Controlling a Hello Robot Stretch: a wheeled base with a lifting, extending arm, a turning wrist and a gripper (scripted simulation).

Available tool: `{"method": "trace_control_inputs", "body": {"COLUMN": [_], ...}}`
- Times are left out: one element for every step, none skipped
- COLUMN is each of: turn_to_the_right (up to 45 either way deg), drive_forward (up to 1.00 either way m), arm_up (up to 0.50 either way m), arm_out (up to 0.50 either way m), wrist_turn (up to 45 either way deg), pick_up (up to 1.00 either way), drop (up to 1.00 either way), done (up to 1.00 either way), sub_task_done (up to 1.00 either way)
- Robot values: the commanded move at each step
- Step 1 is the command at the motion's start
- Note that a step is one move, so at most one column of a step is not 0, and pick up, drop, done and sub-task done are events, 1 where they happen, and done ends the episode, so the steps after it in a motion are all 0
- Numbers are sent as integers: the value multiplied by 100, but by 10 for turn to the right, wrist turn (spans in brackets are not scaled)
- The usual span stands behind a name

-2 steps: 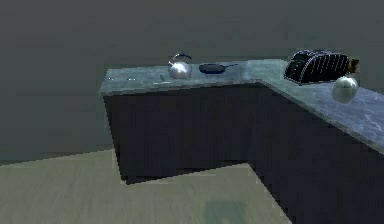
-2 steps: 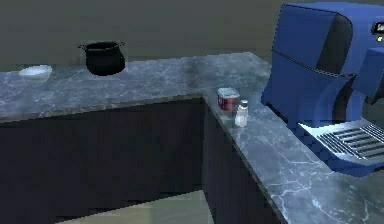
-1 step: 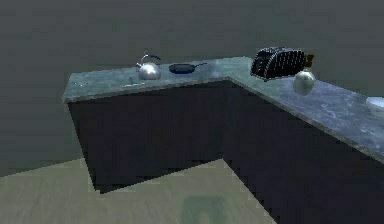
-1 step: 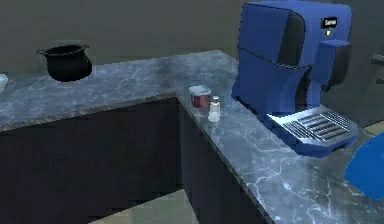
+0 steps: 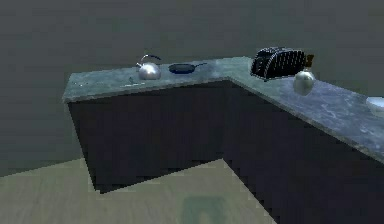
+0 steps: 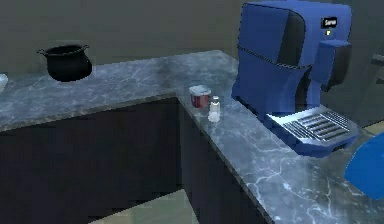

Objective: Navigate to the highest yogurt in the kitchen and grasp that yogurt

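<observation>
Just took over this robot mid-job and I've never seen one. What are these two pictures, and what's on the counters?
It is a wheeled robot with one extending arm ending in a two-finger gripper. The forward view looks ahead and down: an L-shaped counter carries a silver kettle, a dark dish, a black toaster and a round silvery thing. The arm side view looks out to the side the arm reaches: its worktop holds a black pot, a blue coffee machine, and near that a small red-and-white cup and a small white bottle. The cup might be the yogurt; I cannot tell.
</observation>
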Motion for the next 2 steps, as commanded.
{"method": "trace_control_inputs", "body": {"turn_to_the_right": [0,0], "drive_forward": [0,0], "arm_up": [38,0], "arm_out": [0,50], "wrist_turn": [0,0], "pick_up": [0,0], "drop": [0,0], "done": [0,0], "sub_task_done": [0,0]}}
